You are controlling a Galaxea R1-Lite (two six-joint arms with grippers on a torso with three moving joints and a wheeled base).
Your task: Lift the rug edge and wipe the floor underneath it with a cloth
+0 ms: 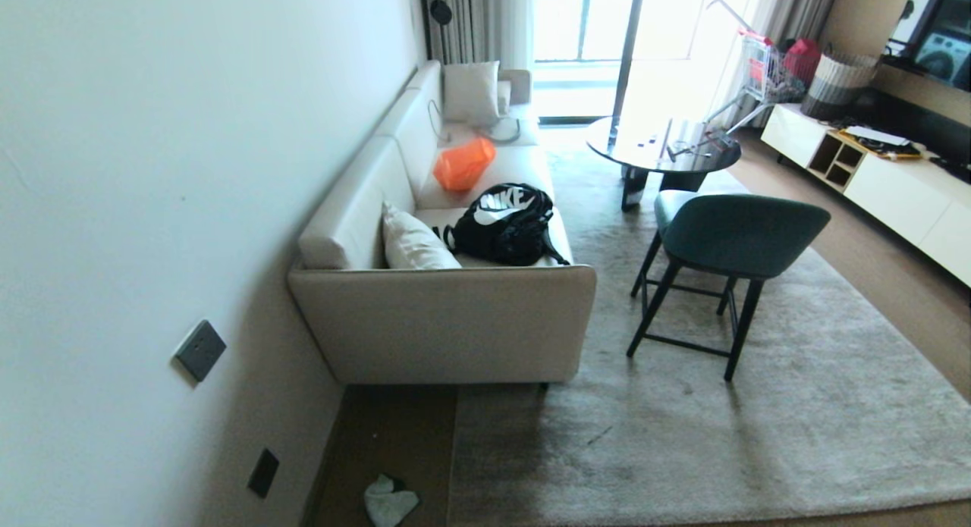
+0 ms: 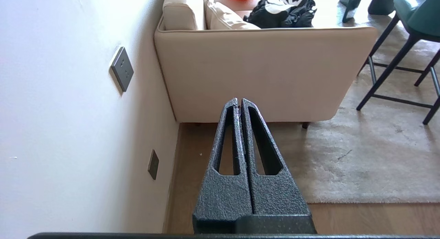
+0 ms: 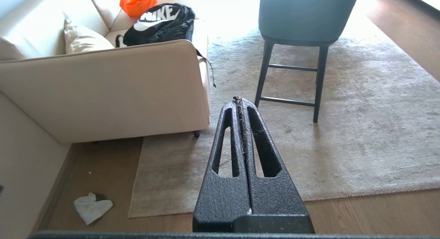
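A large grey-beige rug (image 1: 721, 406) covers most of the room. Its straight edge and square corner (image 3: 132, 211) lie flat on the brown wood floor (image 1: 387, 436), near the sofa's end. The small pale cloth (image 1: 389, 500) lies crumpled on the bare floor between the wall and the rug; the right wrist view shows the cloth (image 3: 92, 207) too. My left gripper (image 2: 239, 100) is shut and empty, high above the floor strip by the wall. My right gripper (image 3: 239, 99) is shut and empty above the rug. Neither gripper appears in the head view.
A cream sofa (image 1: 447, 315) with a black backpack (image 1: 504, 224) and orange bag stands against the left wall. A green chair (image 1: 728, 239) with dark legs stands on the rug, with a round dark table (image 1: 660, 148) behind it. A white cabinet (image 1: 895, 186) lines the right side.
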